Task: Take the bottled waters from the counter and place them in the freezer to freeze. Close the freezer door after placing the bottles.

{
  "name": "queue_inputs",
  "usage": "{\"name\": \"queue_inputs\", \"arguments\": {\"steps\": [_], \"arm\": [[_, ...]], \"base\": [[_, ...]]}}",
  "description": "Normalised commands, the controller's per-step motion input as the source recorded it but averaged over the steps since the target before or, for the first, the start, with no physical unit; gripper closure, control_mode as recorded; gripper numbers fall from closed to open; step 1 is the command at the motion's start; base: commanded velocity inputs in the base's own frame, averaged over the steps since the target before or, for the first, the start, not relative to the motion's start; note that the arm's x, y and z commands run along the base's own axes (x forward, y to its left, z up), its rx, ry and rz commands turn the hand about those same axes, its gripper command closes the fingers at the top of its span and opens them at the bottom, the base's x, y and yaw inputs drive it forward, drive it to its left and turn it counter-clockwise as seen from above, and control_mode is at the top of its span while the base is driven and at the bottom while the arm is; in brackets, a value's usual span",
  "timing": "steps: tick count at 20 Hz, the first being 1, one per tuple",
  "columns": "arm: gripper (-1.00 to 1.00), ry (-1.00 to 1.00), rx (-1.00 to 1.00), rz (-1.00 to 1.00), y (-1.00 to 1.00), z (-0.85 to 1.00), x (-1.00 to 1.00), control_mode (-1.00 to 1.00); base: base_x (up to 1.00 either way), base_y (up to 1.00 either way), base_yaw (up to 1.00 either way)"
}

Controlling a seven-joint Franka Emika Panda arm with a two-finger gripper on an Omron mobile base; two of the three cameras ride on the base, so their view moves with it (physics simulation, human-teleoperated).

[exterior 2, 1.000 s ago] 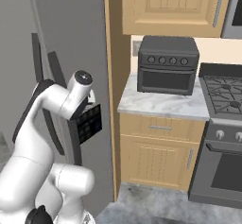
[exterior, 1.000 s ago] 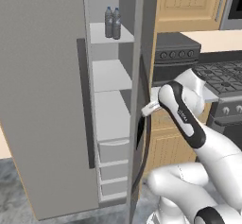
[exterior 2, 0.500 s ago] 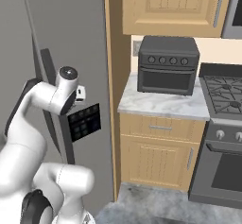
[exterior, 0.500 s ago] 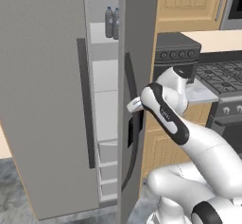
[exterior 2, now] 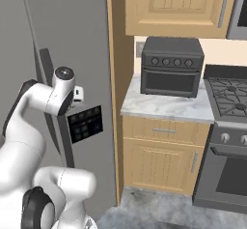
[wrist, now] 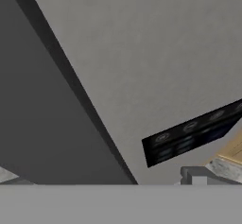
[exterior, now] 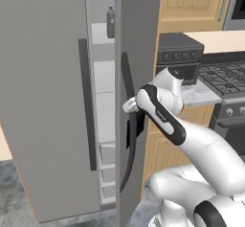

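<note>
A bottled water point(exterior: 110, 22) stands on an upper shelf of the freezer point(exterior: 106, 77), seen through a narrow gap between two grey doors. The freezer door point(exterior: 143, 25) point(exterior 2: 72, 25) point(wrist: 142, 53) by my hand stands slightly ajar. It carries a curved dark handle point(exterior: 127, 77) and a black dispenser panel point(exterior 2: 84, 124) point(wrist: 189, 138). My gripper point(exterior: 130, 107) point(exterior 2: 77, 94) rests against this door's outer face just above the dispenser, open, with nothing in it. The marble counter point(exterior 2: 164, 107) point(exterior: 203, 94) lies to the right.
The left grey door point(exterior: 43, 101) with a straight bar handle point(exterior: 88, 101) looks shut. A dark toaster oven point(exterior 2: 171, 66) point(exterior: 179, 53) sits on the counter, and a stove point(exterior 2: 231, 93) adjoins it on the right. Wooden cabinets point(exterior 2: 164, 165) fill the space below.
The door by my hand has swung inward, narrowing the gap onto the shelves, so one bottle fewer shows. My arm followed it leftward. The left door and the camera stayed put.
</note>
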Motion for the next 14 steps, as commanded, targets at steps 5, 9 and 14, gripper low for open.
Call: {"name": "queue_inputs", "arguments": {"steps": [5,9,14], "arm": [[-1.0,0.04,0.0,-0.05,0.0,0.0,0.31,-1.0],[-1.0,0.01,0.0,-0.05,0.01,0.0,0.36,-1.0],[-1.0,0.04,0.0,-0.05,0.05,0.0,0.5,-1.0]], "base": [[0.0,0.0,0.0],[0.0,0.0,0.0],[0.0,0.0,0.0]]}}
